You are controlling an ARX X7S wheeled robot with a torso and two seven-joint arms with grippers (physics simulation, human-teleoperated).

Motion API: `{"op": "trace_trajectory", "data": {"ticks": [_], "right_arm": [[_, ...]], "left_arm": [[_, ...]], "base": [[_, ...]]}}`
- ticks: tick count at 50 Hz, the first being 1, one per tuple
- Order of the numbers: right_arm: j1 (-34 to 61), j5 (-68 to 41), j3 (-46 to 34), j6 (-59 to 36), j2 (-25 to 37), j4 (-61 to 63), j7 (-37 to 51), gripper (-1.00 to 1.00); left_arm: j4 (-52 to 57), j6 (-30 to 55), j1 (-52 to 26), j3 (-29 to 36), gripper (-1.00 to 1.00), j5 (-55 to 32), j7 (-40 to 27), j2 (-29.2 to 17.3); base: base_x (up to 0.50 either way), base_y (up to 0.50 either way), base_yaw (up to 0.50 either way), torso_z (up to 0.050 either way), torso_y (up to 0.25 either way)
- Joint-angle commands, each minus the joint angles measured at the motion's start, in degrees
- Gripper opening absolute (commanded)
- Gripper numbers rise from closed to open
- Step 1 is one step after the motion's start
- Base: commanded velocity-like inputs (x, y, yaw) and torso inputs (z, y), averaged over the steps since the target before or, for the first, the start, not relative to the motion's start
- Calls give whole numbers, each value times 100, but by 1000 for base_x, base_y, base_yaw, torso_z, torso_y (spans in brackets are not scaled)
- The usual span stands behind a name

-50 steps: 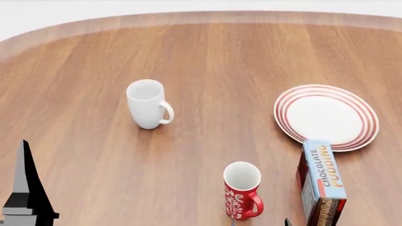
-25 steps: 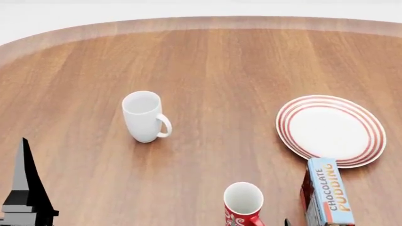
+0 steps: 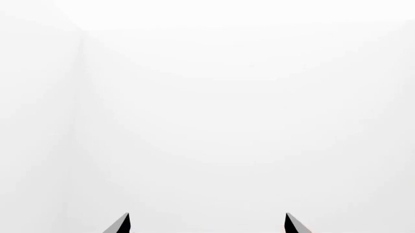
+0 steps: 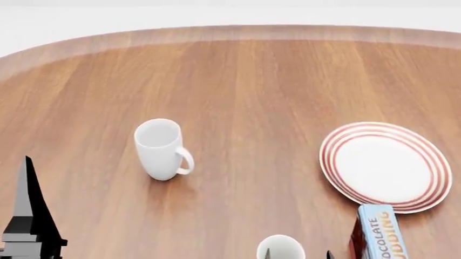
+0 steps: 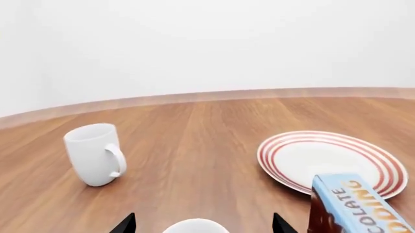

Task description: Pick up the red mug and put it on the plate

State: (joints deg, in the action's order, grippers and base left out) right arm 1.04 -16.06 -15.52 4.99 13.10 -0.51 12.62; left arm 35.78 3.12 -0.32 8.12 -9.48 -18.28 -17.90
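A: Red mug (image 4: 281,248): only its white rim shows, at the near edge of the head view. It stands upright, mouth up, on the counter (image 4: 245,97), just beside the pudding box (image 4: 381,234).

B: Which hand is nearer?

A: Right hand (image 5: 204,224). In its wrist view the rim (image 5: 194,226) sits between the two finger tips, straight ahead and slightly below. Tips set wide, nothing held. Judgement: a short advance and descent along that line should bracket the mug body.

B: Left hand?

A: Left hand (image 3: 206,223) faces blank white; tips well apart, empty. In the head view its arm is at the far left, well apart from the mug.

B: Target?

A: Plate (image 4: 385,167), beyond the box, to the mug's right and farther out. White mug (image 4: 160,148) lies well to the left. Risk, as I judge it: the box stands near the carry path.
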Motion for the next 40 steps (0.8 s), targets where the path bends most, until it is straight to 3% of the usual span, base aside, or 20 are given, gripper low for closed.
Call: {"op": "trace_trajectory", "data": {"ticks": [1,40], "right_arm": [[-7,-20,-23,8,22,20,37,100],[14,-92,-116,63,93,1,108,100]], "left_arm": [[13,-7,3,7,100,0,-36,-24],[50,6,-35,2,100,-72,-118,-120]], "base": [[164,0,0,0,0],[161,0,0,0,0]]}}
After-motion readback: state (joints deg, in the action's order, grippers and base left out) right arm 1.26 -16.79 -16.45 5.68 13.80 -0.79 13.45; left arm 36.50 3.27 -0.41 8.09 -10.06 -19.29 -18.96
